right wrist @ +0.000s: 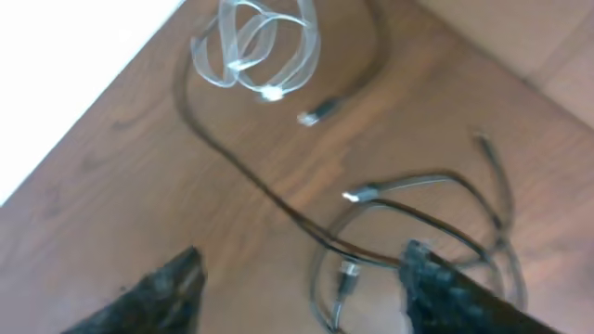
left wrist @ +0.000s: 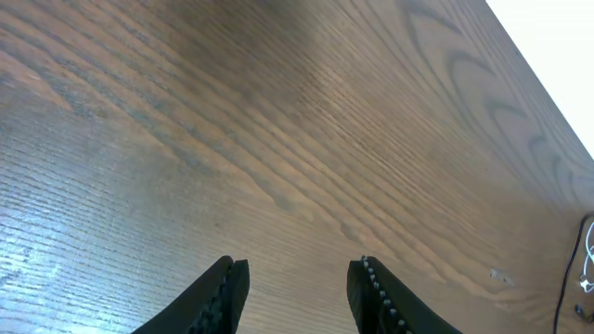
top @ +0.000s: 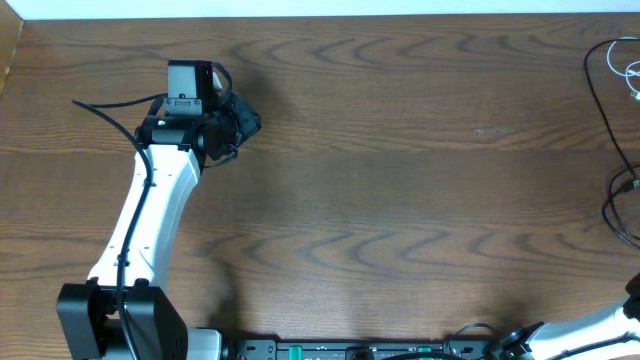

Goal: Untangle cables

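From above, my left gripper (top: 238, 120) sits near the bench's (top: 400, 200) far left corner, I judge to keep clear. The cables (top: 620, 130) lie at the right edge, partly out of frame, with broad bare wood between. My left wrist view shows those fingers parted, holding nothing. My right wrist view, blurred, shows my right gripper (right wrist: 302, 288) spread wide and empty above the looped black cables (right wrist: 418, 218). The white cable (right wrist: 260, 56) coils apart, close to the bench's edge, so free room lies inward.

A coiled white cable (right wrist: 264, 90) lies near loosely looped, overlapping black cables (right wrist: 278, 201).
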Robot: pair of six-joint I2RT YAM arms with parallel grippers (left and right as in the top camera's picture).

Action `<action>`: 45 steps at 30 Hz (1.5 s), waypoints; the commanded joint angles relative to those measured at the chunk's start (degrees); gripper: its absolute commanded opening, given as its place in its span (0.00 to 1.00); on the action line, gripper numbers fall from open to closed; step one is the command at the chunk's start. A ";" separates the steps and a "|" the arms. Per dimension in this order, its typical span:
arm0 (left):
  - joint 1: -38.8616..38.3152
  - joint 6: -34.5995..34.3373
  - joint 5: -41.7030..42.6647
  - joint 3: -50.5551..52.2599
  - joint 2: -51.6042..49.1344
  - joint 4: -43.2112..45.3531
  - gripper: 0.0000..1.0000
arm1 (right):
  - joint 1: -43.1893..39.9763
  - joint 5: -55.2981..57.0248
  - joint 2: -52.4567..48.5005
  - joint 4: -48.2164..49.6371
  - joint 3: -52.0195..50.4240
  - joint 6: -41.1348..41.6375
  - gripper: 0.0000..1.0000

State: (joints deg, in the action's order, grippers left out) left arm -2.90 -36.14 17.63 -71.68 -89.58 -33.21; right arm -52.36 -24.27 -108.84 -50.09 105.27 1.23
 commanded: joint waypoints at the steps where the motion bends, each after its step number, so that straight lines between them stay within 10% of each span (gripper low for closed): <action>1: -0.07 0.52 -0.79 -0.66 -0.57 -0.17 0.41 | 1.51 -12.90 3.58 -0.96 0.37 -4.72 0.72; 8: -0.07 0.52 -0.79 -0.66 -0.57 -1.07 0.73 | 13.31 -14.19 11.91 -7.63 0.37 -10.73 0.77; 10: -0.07 0.52 -0.79 -0.66 -0.57 -1.07 0.98 | 17.09 -13.46 14.01 -8.63 0.37 -11.19 0.79; 15: -0.07 -1.46 -0.76 -0.66 -0.57 -1.03 0.98 | 28.87 -4.33 18.82 -11.26 0.37 -11.13 0.99; 27: -0.07 -1.81 -0.79 -0.66 -0.57 -1.05 0.98 | 53.05 9.99 25.59 -17.55 0.37 -3.41 0.99; 45: -0.07 -1.81 -0.79 -0.66 -0.57 -1.05 0.98 | 56.30 11.30 26.05 -11.28 -5.55 -3.54 0.99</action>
State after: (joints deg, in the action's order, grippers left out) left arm -2.90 -37.52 17.63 -71.68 -89.58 -34.15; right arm 3.90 -14.09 -83.48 -64.60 103.77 -3.07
